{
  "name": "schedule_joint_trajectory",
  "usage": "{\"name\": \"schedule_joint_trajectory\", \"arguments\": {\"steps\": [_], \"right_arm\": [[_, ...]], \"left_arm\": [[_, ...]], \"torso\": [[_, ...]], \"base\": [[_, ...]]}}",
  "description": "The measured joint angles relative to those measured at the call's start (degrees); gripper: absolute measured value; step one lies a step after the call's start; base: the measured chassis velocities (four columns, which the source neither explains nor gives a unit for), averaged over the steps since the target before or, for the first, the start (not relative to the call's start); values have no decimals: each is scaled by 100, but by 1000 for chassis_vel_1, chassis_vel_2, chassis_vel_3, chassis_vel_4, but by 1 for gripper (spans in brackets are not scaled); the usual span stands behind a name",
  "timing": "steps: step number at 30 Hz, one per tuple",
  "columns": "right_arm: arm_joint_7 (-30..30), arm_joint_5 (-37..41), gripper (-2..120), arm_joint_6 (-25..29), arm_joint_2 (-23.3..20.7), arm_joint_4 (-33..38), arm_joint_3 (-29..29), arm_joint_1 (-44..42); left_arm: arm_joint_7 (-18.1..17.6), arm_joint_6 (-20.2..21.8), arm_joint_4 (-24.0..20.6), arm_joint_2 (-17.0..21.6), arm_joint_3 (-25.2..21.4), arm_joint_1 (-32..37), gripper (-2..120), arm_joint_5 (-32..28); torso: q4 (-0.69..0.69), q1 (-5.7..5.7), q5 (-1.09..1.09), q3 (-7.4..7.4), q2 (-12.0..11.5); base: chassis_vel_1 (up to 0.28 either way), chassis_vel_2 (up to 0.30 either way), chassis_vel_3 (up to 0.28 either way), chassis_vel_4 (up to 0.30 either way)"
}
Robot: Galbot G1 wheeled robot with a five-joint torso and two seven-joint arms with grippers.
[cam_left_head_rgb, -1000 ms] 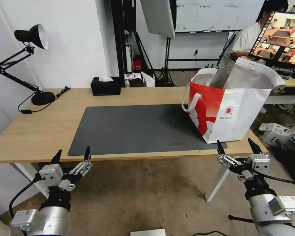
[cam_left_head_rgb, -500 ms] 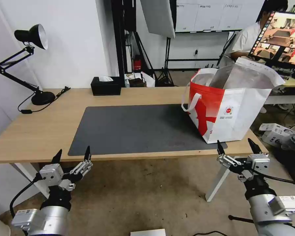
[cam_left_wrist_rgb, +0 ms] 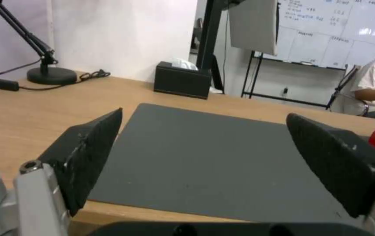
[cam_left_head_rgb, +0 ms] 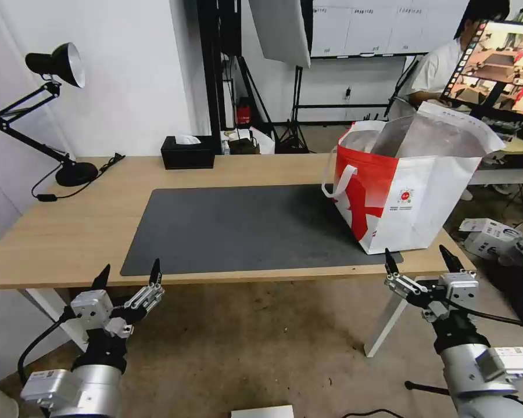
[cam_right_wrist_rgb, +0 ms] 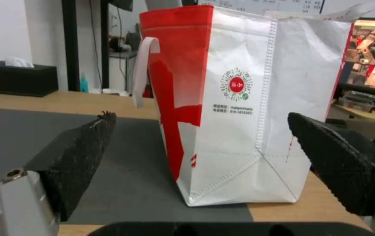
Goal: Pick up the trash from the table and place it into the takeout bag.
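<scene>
Standing upright at the right end of the counter [cam_left_head_rgb: 87, 220], the takeout bag [cam_left_head_rgb: 409, 191] rests partly on the dark grey mat [cam_left_head_rgb: 244, 229], its mouth open and foil lining showing; what lies inside cannot be made out from here. Behind the mat, near the far edge, sits the black tissue box [cam_left_head_rgb: 187, 152], and the black desk lamp [cam_left_head_rgb: 52, 110] occupies the far left corner. Both arms hang below the near edge: the left claw [cam_left_head_rgb: 128, 273] and the right claw [cam_left_head_rgb: 417, 260], each with fingers spread wide and gripping nothing.
</scene>
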Motion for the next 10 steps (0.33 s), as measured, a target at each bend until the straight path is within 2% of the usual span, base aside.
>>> {"name": "schedule_joint_trajectory", "arguments": {"steps": [10], "right_arm": [[0, 0, 100, -1, 0, -2, 0, 0]], "left_arm": [[0, 0, 1, 1, 1, 0, 100, -1]], "torso": [[0, 0, 0, 0, 0]], "base": [[0, 0, 0, 0]]}}
